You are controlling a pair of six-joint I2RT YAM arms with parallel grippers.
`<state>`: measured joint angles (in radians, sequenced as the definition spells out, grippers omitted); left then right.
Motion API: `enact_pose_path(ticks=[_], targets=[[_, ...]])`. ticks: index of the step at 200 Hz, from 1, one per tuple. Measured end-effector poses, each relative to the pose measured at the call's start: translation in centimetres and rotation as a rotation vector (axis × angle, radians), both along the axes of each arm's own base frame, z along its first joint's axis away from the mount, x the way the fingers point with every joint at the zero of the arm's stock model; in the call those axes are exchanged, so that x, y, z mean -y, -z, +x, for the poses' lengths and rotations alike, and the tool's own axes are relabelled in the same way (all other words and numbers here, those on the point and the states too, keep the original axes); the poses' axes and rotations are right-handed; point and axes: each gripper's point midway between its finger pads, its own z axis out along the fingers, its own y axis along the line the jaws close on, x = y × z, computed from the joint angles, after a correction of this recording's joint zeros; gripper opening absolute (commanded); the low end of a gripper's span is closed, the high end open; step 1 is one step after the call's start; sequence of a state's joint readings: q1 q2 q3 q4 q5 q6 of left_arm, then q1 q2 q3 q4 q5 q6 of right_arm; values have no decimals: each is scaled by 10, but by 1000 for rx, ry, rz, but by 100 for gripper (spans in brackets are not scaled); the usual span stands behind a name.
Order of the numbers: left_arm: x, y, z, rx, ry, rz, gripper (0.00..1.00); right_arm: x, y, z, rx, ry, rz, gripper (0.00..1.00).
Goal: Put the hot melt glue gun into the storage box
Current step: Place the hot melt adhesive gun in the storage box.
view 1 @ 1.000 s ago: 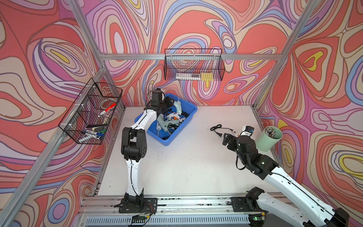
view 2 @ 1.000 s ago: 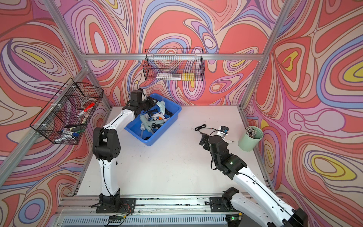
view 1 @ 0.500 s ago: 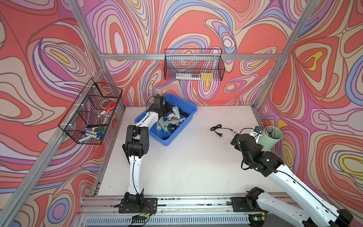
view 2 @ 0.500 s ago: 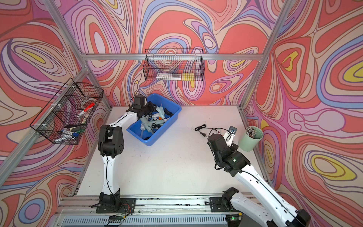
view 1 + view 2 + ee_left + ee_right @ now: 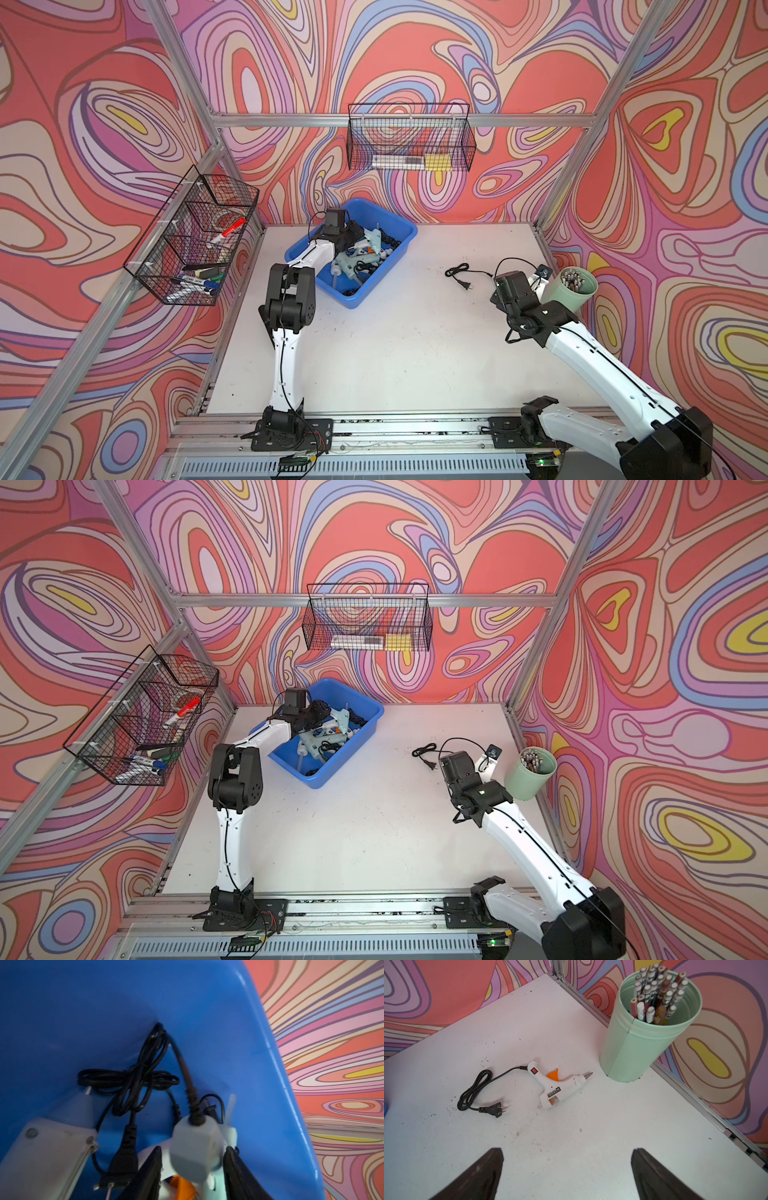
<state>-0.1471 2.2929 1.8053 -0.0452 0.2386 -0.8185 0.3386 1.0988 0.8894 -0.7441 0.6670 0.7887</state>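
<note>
The blue storage box [image 5: 384, 276] stands at the back left of the table and holds several pale glue guns [image 5: 357, 262] with black cords. My left gripper [image 5: 193, 1147] is down inside it, open. A glue gun's handle [image 5: 191, 1159] stands between the jaws with a gap beside it. In both top views this gripper [image 5: 318, 710] sits over the box's left half. A white hot melt glue gun [image 5: 560, 1086] with an orange trigger lies flat on the table, its cord [image 5: 475, 1088] coiled beside it. My right gripper [image 5: 568, 1149] hangs open and empty above the table, short of that gun.
A pale green cup [image 5: 639, 1047] full of pencils stands just past the white gun's nozzle, by the right frame rail. The gun's plug [image 5: 467, 286] lies on the table left of my right wrist. Wire baskets hang on the left wall [image 5: 195, 237] and back wall [image 5: 409, 141].
My left gripper sank into the box and opened, letting go of the glue gun. My right arm swung right toward the green cup, still open.
</note>
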Motion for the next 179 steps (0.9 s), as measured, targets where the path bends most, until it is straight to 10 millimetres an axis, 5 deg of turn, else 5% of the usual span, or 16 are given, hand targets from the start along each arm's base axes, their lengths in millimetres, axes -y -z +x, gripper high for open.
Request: enact_pose_path(ticks=[34, 109, 179], targets=[[-8, -14, -6, 15, -15, 30, 82, 13, 15, 16, -29, 10, 64, 98], [-35, -85, -28, 84, -68, 122, 99, 46, 48, 35, -91, 48, 217, 98], [-38, -76, -65, -14, -39, 151, 99, 75, 79, 30, -133, 168, 250, 98]])
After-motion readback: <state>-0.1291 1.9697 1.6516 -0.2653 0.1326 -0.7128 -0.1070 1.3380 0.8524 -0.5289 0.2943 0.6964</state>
